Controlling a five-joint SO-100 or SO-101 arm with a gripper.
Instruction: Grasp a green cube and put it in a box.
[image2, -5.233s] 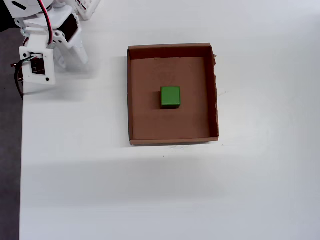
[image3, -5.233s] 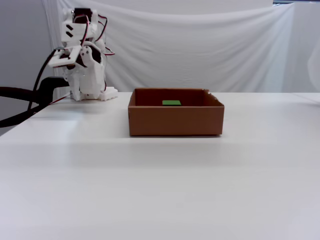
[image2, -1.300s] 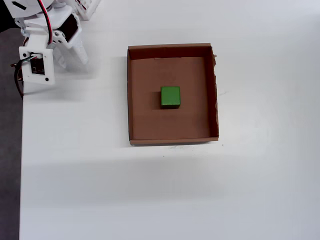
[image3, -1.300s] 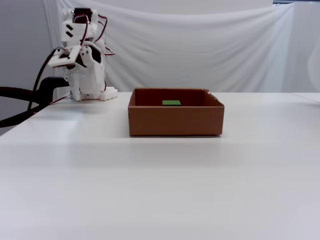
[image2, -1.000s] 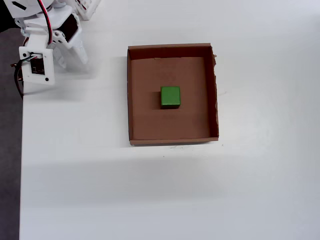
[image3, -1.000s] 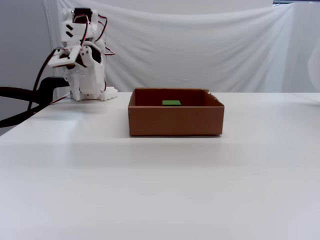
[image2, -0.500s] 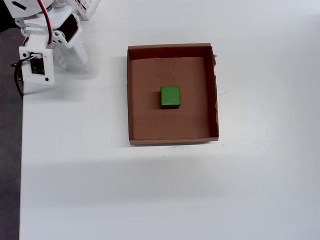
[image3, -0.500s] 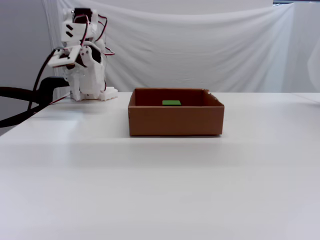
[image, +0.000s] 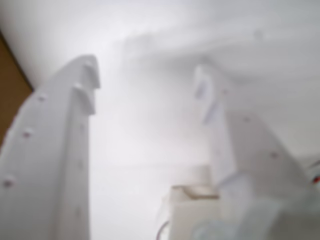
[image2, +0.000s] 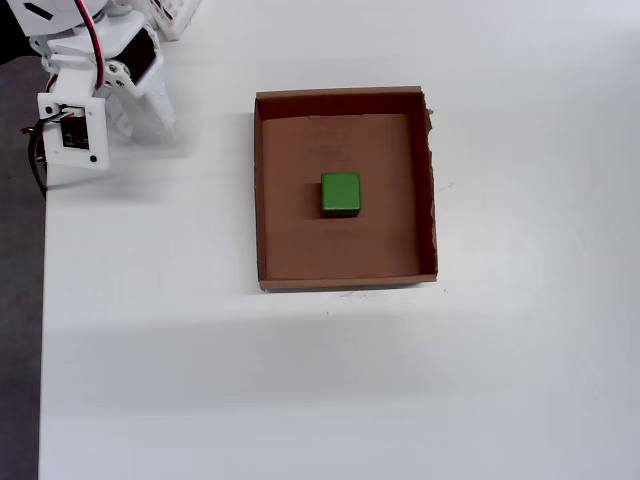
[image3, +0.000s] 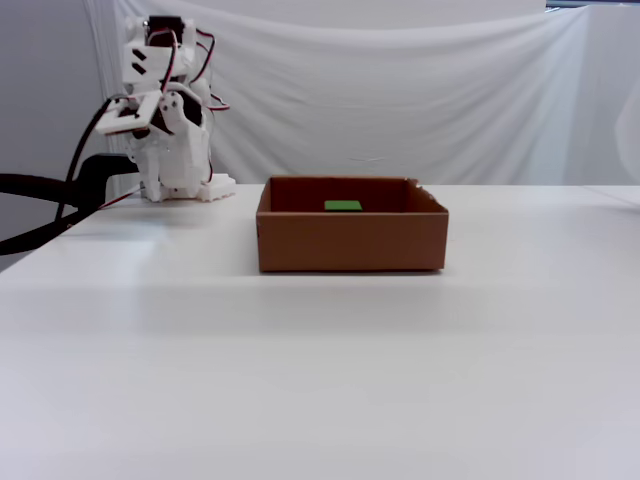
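The desk (image2: 300, 400) is viewed straight down overhead and level from its edge; the box (image2: 345, 270) is shared.

wrist view: fingers (image: 55, 165) blurred | fixed view: green cube (image3: 343, 206) mostly hidden behind box (image3: 350, 242) wall

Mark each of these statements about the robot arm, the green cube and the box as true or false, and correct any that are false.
1. The green cube lies inside the box. True.
2. The gripper is closed on the cube. False: in the wrist view its fingers stand apart with nothing between them.
3. The arm is folded up at the table's corner, away from the box. True.
4. The cube touches a wall of the box. False: in the overhead view it sits near the middle, clear of all walls.
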